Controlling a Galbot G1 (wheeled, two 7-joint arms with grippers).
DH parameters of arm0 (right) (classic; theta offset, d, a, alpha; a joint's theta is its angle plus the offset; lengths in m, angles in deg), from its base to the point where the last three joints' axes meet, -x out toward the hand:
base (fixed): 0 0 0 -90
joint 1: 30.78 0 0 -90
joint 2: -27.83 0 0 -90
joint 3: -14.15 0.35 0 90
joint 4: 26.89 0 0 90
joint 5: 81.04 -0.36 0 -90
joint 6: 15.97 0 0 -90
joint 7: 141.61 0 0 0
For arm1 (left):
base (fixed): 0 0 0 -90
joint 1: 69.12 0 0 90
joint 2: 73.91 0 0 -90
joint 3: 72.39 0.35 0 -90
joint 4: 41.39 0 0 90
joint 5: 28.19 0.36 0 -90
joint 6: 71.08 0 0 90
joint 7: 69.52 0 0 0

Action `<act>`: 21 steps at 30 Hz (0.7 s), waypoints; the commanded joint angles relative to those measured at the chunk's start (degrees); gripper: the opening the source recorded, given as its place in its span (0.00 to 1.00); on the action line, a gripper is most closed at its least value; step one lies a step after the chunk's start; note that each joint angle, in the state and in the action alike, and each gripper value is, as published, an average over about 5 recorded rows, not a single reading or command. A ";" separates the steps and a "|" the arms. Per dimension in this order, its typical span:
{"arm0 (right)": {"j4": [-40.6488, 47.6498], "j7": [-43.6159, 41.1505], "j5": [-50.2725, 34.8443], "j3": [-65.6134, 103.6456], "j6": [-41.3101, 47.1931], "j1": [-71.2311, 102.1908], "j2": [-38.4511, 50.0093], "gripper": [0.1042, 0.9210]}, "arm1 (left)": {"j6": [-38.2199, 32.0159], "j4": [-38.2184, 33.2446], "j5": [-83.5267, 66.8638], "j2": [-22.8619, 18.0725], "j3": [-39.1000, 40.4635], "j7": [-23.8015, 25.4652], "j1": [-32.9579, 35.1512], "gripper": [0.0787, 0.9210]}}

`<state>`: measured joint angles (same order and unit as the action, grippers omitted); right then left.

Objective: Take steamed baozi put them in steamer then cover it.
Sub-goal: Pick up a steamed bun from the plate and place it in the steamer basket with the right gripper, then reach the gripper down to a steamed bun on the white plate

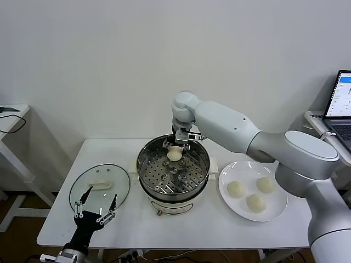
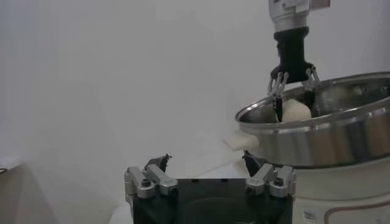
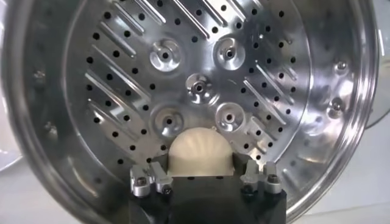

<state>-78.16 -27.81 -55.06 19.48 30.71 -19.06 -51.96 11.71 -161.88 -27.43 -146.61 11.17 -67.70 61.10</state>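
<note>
The steamer [image 1: 147,174] stands mid-table, its perforated tray [image 3: 198,85] bare except for one baozi [image 1: 174,155] at the far side. My right gripper [image 1: 176,148] reaches down into the pot with its fingers spread either side of that baozi [image 3: 200,152], which rests on the tray. Three more baozi [image 1: 256,203] lie on the white plate [image 1: 278,211] to the right. The glass cover [image 1: 119,181] lies flat on the table at the left. My left gripper [image 1: 101,194] hovers open over the cover's near edge, holding nothing.
A laptop [image 1: 343,104] sits on a stand at the far right. A small side table [image 1: 8,118] stands at the far left. The white wall runs close behind the main table [image 1: 192,230].
</note>
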 commanded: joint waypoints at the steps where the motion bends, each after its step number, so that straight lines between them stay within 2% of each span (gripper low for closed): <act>1: 0.67 0.29 -1.29 -0.43 0.68 0.30 -0.49 0.86 | 0.42 -0.16 0.22 -0.03 -0.04 -0.15 0.04 0.88; 8: -10.11 -1.74 -18.29 -1.21 10.39 -4.72 9.68 0.88 | 0.80 -0.22 0.43 0.00 0.20 -0.57 -0.50 0.88; 11: -14.24 -3.24 -27.82 -1.91 19.21 -8.49 17.37 0.88 | 0.75 -0.29 0.43 0.07 0.30 -0.63 -0.56 0.88; 16: -16.47 -4.57 -43.93 -7.31 39.48 -15.01 30.35 0.88 | 0.74 -0.23 0.43 0.37 0.58 -0.63 -0.64 0.88; 21: -17.16 -4.13 -49.92 -13.97 47.96 -15.14 39.18 0.88 | 0.73 0.18 0.52 0.47 1.33 -0.62 -0.87 0.88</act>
<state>-92.07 -30.82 -90.58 10.74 62.76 -29.75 -25.67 12.30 -161.78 -26.92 -146.16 12.27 -68.33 60.26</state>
